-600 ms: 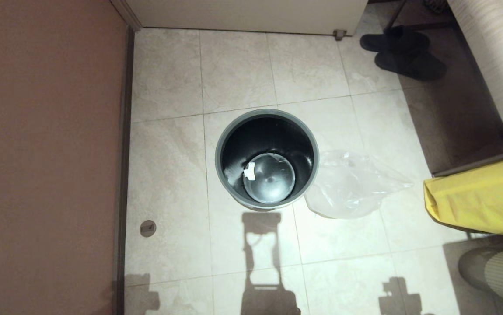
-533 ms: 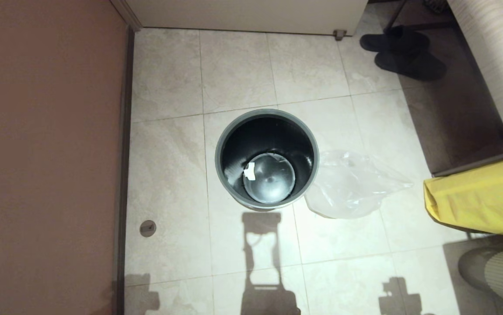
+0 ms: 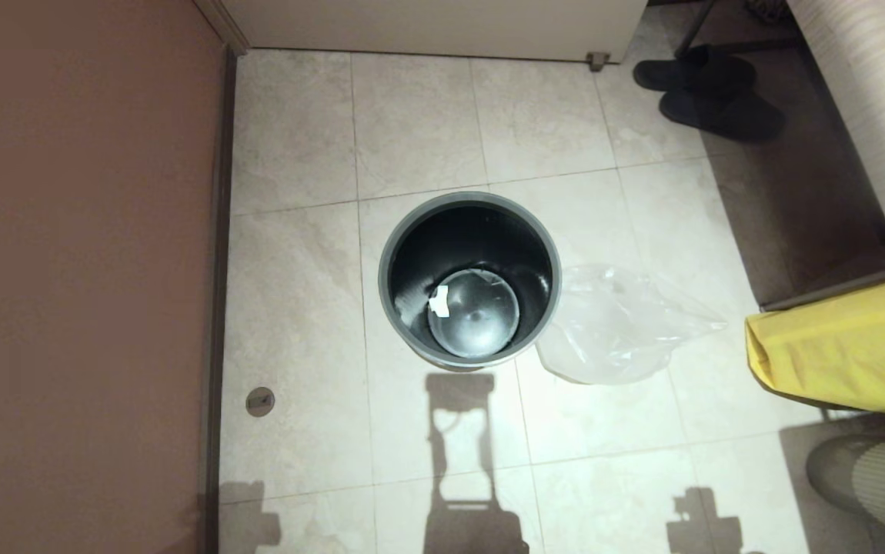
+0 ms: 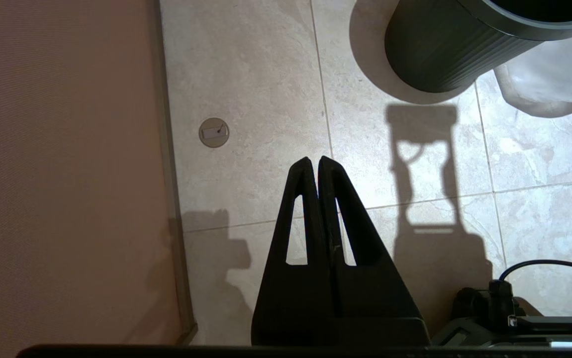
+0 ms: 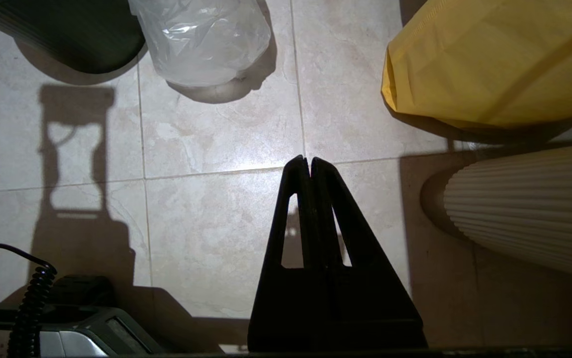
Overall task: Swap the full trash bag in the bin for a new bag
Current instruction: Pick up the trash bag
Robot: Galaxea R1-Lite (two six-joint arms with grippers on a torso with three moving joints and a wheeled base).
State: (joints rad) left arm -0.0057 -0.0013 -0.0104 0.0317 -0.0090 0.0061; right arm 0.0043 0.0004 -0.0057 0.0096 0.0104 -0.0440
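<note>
The round dark grey bin (image 3: 404, 231) stands on the tiled floor, its glossy black inside bare except for a small white scrap (image 3: 439, 301) at the bottom. The clear crinkly new bag (image 3: 618, 323) lies on the floor against the bin's right side; it also shows in the right wrist view (image 5: 201, 40). Neither arm shows in the head view. My left gripper (image 4: 314, 161) is shut and empty, hanging over the floor nearer to me than the bin (image 4: 445, 49). My right gripper (image 5: 305, 161) is shut and empty, above the tiles short of the bag.
A brown wall (image 3: 81, 269) runs along the left, with a round floor fitting (image 3: 260, 401) beside it. An opaque yellow sheet (image 3: 843, 346) and a ribbed beige object (image 3: 881, 481) sit at the right. Dark slippers (image 3: 708, 92) lie at the back right.
</note>
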